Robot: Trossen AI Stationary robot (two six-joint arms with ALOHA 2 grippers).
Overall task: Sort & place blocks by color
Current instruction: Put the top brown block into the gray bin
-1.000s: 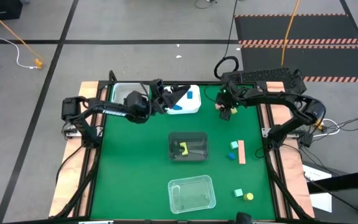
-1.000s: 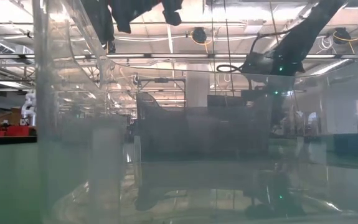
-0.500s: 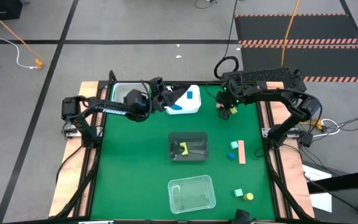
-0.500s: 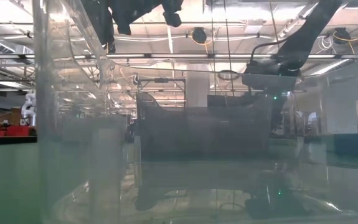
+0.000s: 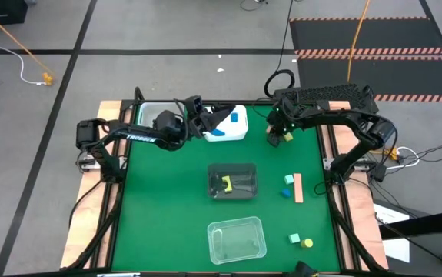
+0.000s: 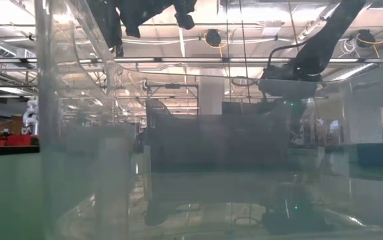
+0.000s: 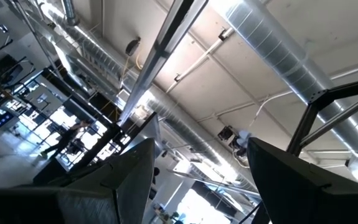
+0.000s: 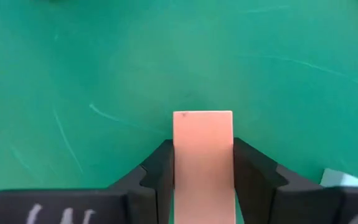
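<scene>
Nearest you sit a green block [image 5: 294,239] and a yellow block [image 5: 307,243], then a clear tray [image 5: 237,238]. Farther back, your right tool [image 5: 277,137] pinches a salmon block [image 8: 203,163] over the worktop [image 5: 167,200]; your left tool [image 5: 203,121] stands open beside the white tray [image 5: 236,127].

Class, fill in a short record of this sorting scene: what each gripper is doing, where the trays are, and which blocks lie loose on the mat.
right gripper: shut on salmon block, above green mat
left gripper: open, beside white tray
dark tray: mat centre, holds yellow block
clear tray: near edge
loose blocks: salmon bar; yellow round piece
</scene>
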